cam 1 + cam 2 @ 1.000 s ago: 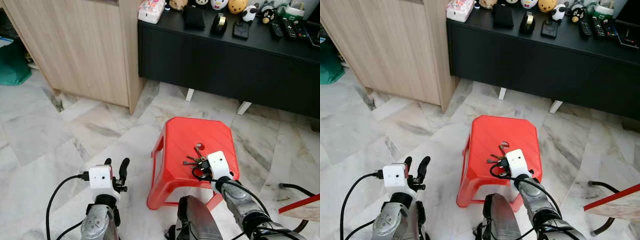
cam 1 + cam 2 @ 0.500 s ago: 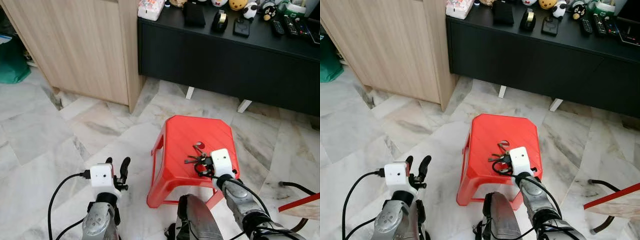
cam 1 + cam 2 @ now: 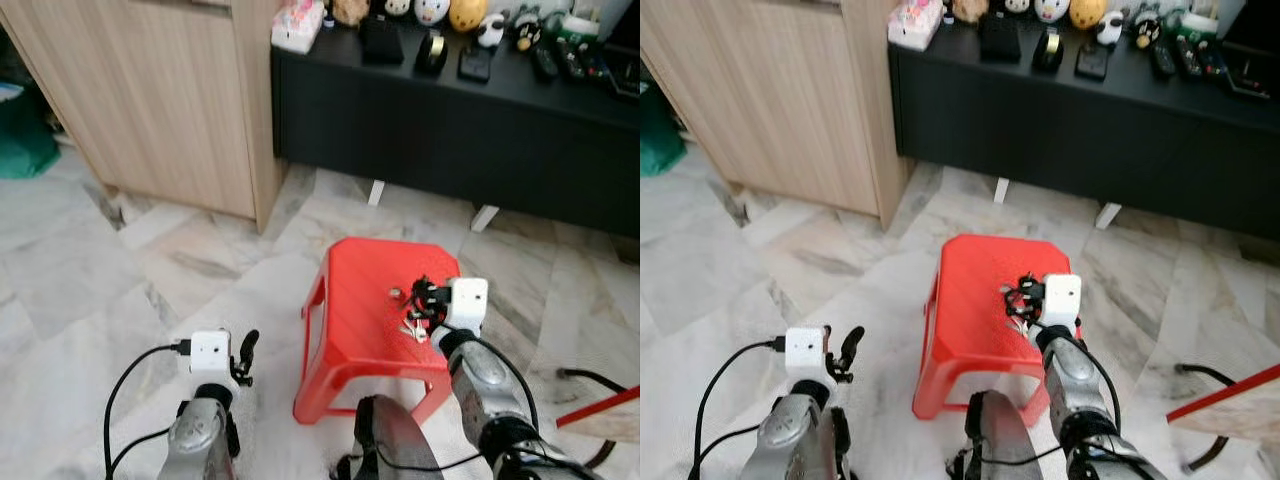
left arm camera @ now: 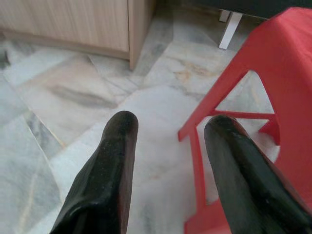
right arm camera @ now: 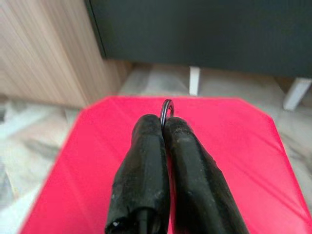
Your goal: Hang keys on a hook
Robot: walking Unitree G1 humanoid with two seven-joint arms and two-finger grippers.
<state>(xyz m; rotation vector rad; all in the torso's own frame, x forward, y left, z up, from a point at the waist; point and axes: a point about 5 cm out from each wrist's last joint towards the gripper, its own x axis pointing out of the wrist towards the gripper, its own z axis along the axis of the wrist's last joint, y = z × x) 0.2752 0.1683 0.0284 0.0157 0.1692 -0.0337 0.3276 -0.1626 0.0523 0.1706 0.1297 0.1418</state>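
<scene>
Pale marble floor tiles ran under a light wooden cabinet (image 3: 150, 90) and a long black sideboard (image 3: 450, 120) whose top was crowded with small figurines and remotes, and in front of these stood a low red plastic stool (image 3: 370, 300) serving as the surface. The right hand (image 3: 425, 298) hovered above the stool's top with its two black fingers (image 5: 146, 165) pressed together on a thin dark metal key ring, so the bunch of silver keys (image 3: 412, 325) dangled just beneath it, raised off the red plastic or barely clear of it. The grip looked slight: only the wire of the ring was pinched at the fingertips, and a swing or jolt while carrying could probably let it slide out and drop to the stool or the floor. No hook could be seen, so the robot would likely have to turn and walk, which would add to that risk. The keys themselves appeared small, blurred and bunched, their number unclear. The left hand (image 3: 243, 352) hung low beside the stool, fingers (image 4: 109, 165) spread apart and holding nothing.
</scene>
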